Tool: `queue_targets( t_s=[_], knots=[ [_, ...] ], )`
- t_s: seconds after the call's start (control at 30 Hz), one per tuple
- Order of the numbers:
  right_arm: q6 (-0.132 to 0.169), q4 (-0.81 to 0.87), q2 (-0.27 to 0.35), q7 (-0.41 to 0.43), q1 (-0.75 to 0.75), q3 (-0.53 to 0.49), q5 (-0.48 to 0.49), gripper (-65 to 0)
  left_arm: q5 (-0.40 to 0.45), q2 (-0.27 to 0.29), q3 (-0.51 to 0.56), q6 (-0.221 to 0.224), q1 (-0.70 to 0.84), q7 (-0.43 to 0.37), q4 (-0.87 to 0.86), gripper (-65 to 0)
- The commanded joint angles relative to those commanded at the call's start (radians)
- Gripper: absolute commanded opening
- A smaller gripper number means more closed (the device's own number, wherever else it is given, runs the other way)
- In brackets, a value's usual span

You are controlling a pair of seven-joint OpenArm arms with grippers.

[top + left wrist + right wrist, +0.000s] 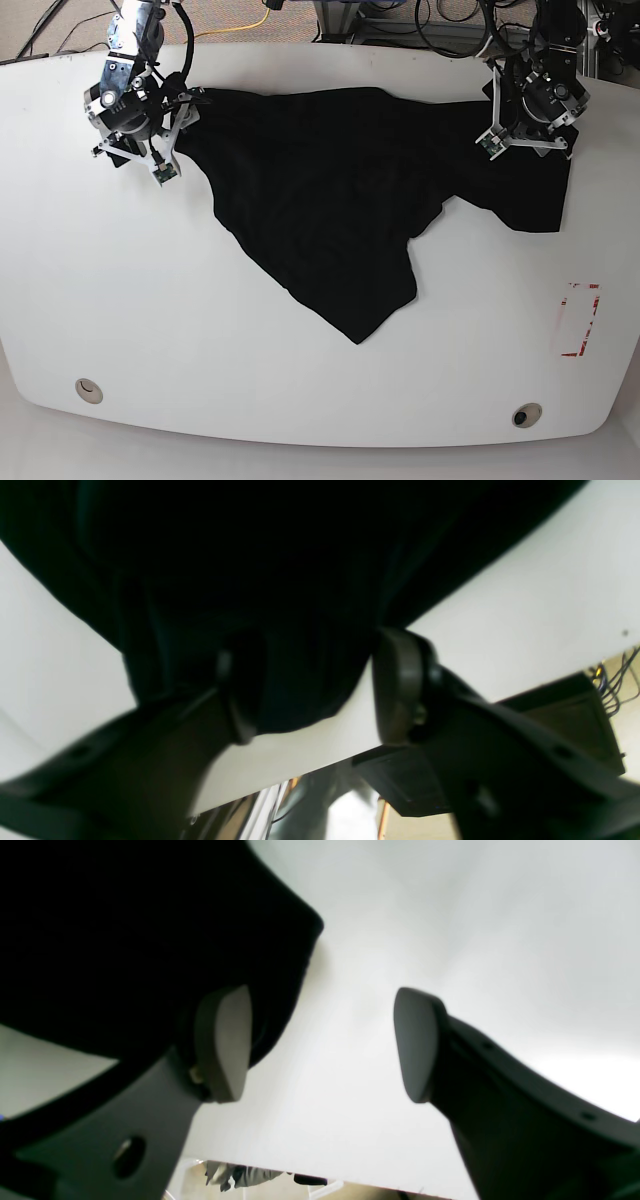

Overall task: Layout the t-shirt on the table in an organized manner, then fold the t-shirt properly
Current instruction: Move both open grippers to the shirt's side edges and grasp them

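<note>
On the white table (pixel 200 340), black t-shirt (pixel 330 200) spread, left claw (pixel 310 685) seemingly straddling cloth, right claw (pixel 320 1045) released.

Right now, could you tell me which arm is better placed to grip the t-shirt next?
Left. Its pincer is open with the t-shirt between its fingers; the right pincer gapes over bare table beside the cloth.

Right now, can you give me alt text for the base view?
A black t-shirt lies spread unevenly across the white table, one corner trailing toward the near edge. Both arms sit at its far corners, one tool over cloth and the other over bare table.
</note>
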Motion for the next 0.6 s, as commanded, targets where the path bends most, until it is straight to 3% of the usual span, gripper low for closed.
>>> queue_targets(
  t_s=[0.27,0.43,0.6],
  knots=[
    [0.0,-0.006,-0.005,0.063,0.14,-0.002,0.008,-20.5,-0.14,-0.055,-0.072,0.0,-0.103,0.0,0.003,-29.6],
    [0.0,-0.044,-0.046,0.066,0.253,-0.003,0.009,-20.5,-0.242,-0.064,-0.204,0.0,-0.193,0.003,0.008,-29.4],
    [0.0,-0.123,-0.066,0.068,0.325,-0.094,0.009,-20.5,-0.339,-0.083,-0.29,0.0,-0.281,0.038,0.008,-29.4]
  ],
)
